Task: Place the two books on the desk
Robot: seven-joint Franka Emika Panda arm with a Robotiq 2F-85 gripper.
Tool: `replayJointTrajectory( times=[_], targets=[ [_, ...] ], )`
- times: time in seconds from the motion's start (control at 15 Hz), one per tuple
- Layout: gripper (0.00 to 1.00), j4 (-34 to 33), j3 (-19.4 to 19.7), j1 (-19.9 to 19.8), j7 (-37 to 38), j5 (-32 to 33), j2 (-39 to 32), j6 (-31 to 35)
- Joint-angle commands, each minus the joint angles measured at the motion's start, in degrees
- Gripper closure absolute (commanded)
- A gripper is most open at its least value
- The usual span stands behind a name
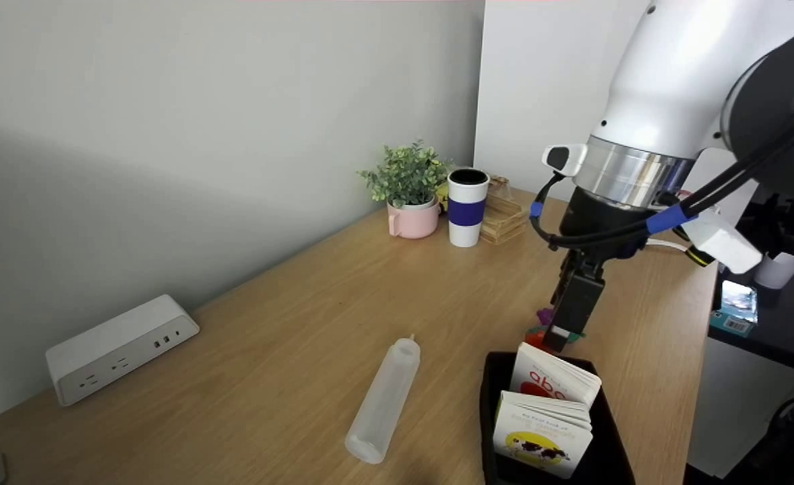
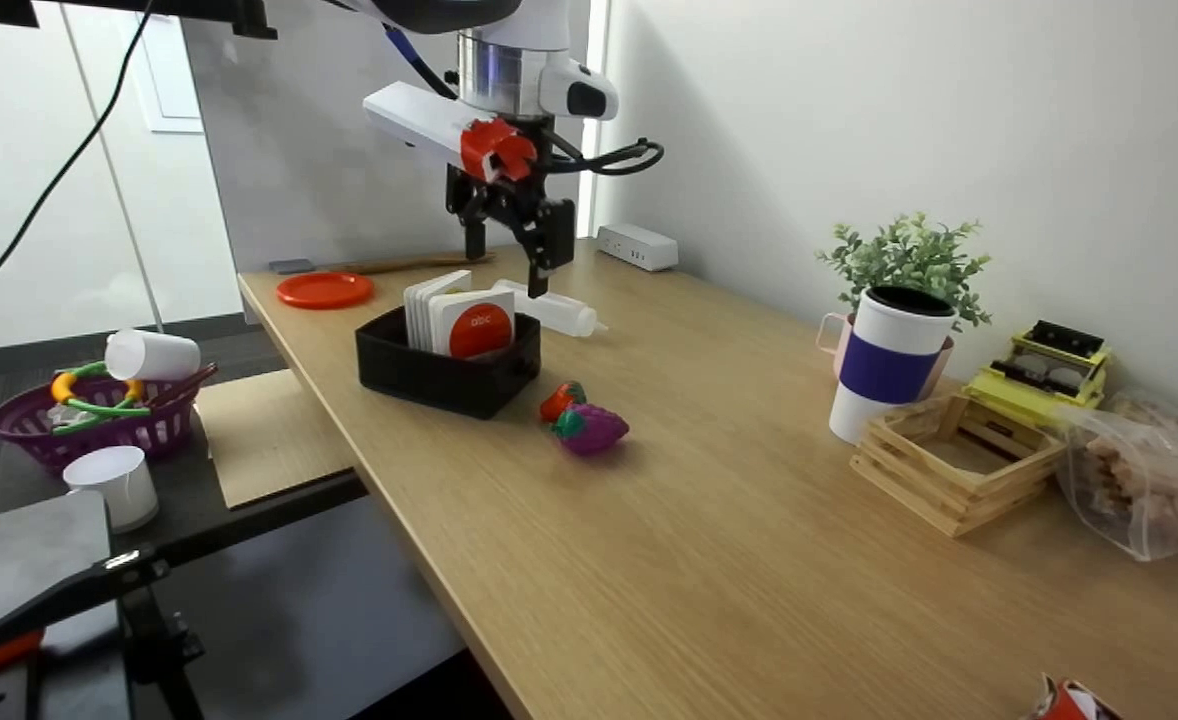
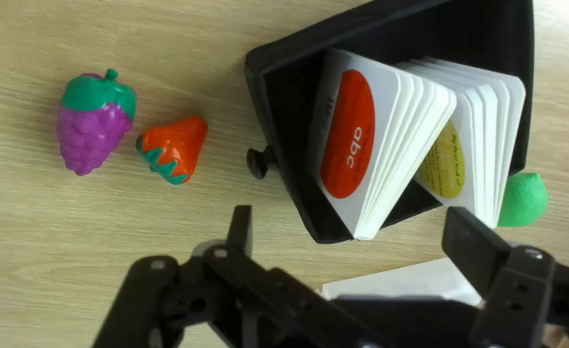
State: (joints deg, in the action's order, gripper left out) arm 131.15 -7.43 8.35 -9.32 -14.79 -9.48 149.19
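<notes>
wrist view near, downward; exterior views opposed along desk (image 2: 749,560) (tray (image 2: 429,375) shared)

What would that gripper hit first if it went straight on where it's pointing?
Probably the abc book: in the wrist view it shows ahead of the open gripper. Depth is unclear; the black tray might come first.

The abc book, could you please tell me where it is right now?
In the wrist view, the abc book rests in the black tray, left of the book with the yellow oval, on the side with the knob.
</notes>
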Motion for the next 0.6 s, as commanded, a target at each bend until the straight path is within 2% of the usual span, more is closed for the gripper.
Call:
replayJointTrajectory(
  times=[0.0, 0.53],
  targets=[
    [0.0, -1.5, -2.11, -1.13, -1.56, -2.96, -2.26, 2.16],
    [0.0, -6.82, -3.41, -1.04, 0.2, -0.97, -7.84, 0.48]
  ],
)
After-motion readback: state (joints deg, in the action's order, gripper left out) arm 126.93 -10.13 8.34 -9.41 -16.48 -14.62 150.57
